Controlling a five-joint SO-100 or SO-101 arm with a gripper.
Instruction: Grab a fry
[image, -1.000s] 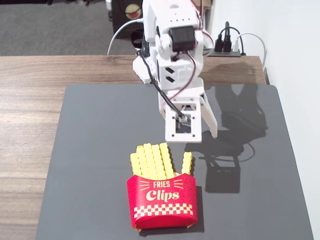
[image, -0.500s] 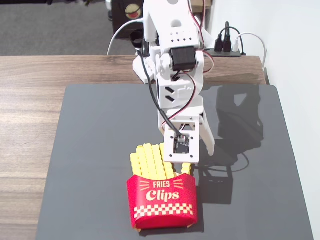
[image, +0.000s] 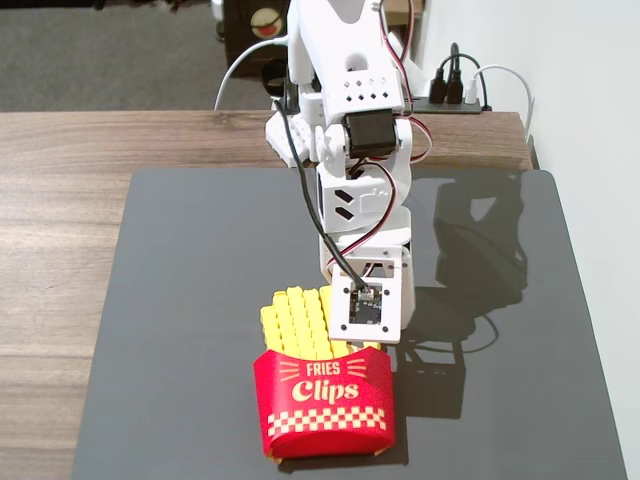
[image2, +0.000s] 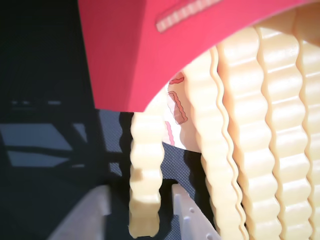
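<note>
Poised over the red carton (image: 325, 400) on the desk, the gripper (image2: 141, 212) straddles the lone fry (image2: 145, 175) at the bunch's (image: 300, 320) three o'clock — jaws slightly apart, gripping nothing yet — closing looks next.

A red "Fries Clips" carton (image: 324, 402) lay near the front edge of a dark grey mat (image: 190, 300), a bunch of yellow crinkle fries (image: 298, 322) fanning from its top. Behind the mat ran the wooden tabletop (image: 70, 170), with a black power strip (image: 450, 95) at its far corner.
</note>
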